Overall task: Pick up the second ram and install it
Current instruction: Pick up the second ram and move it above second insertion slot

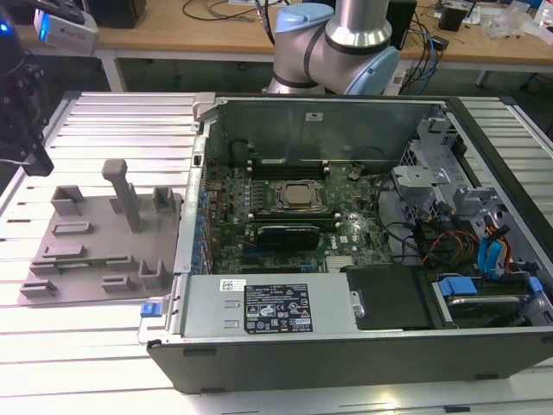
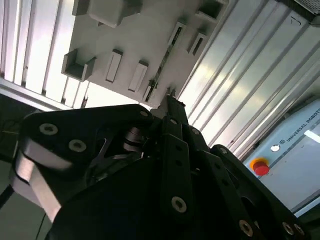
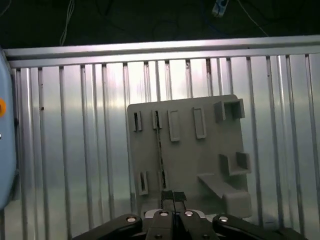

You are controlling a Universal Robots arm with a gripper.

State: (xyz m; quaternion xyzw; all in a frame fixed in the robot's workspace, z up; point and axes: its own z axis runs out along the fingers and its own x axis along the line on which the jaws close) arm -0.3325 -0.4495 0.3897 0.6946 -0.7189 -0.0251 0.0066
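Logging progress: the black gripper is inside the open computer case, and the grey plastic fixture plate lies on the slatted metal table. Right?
No. The black gripper hangs by the grey plastic fixture plate, outside the open computer case; the first wrist view shows it.

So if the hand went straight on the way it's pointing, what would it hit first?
Probably the second ram, standing on edge in the gray holder, near its end, though depth is unclear.

Black gripper (image 3: 173, 196) pointed downward, fingers (image 3: 167, 197) brought together tip to tip, wrist body (image 1: 22, 104) seen at the exterior view's left edge, arm (image 1: 346, 39) seen at its top.
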